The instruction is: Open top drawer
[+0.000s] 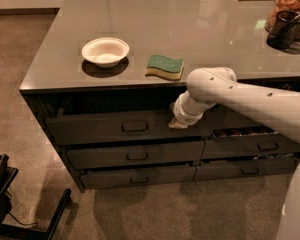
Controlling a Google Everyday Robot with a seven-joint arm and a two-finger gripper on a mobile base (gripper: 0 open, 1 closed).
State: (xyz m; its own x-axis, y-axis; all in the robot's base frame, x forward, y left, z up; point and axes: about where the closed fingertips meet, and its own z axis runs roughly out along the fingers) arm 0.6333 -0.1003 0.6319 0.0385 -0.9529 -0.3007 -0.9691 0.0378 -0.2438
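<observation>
The top drawer (90, 129) is the wide dark grey front just under the counter on the left stack, with a small loop handle (135, 127) at its centre. A dark gap shows between its upper edge and the countertop. My gripper (178, 123), beige-tipped on a white arm, is at the drawer front's upper right part, to the right of the handle and apart from it. It points down and left against the front.
On the grey countertop (155, 29) stand a white bowl (105, 51) and a green-yellow sponge (164, 66) near the front edge. A dark cup (285, 29) and jar are at the back right. Lower drawers (135, 155) sit beneath, with a narrower right stack (250, 146). A black base (0, 194) stands on the floor at left.
</observation>
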